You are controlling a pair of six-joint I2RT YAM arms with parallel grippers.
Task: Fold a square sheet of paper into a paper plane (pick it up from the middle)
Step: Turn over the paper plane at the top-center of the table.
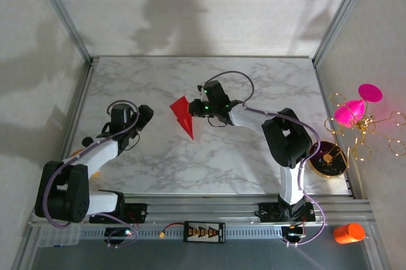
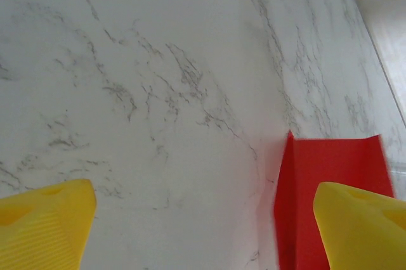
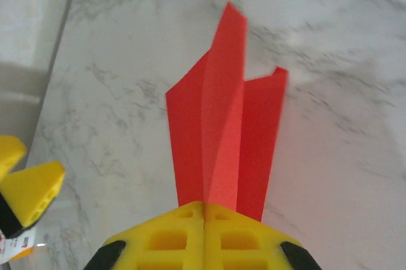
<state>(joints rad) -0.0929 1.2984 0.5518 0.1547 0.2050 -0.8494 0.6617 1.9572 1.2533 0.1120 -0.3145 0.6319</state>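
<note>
The paper plane (image 1: 183, 116) is bright red, folded into a slim dart with a raised centre ridge (image 3: 222, 124). My right gripper (image 3: 204, 205) is shut on its side, nearer the wide end, with the yellow fingers pressed together over the ridge. In the top view this gripper (image 1: 196, 106) sits just right of the plane, over the middle of the marble table. My left gripper (image 2: 203, 194) is open with bare marble and a strip of the red plane between its yellow fingers (image 2: 44, 225). A red wing (image 2: 317, 162) lies behind its right finger. In the top view the left gripper (image 1: 146, 116) is a short way left of the plane.
The marble table (image 1: 254, 156) is framed by metal rails. Off its right edge stand a magenta cone ornament with gold wire (image 1: 355, 108) and a gold disc (image 1: 328, 157). An orange bottle (image 1: 348, 232) lies at the near right.
</note>
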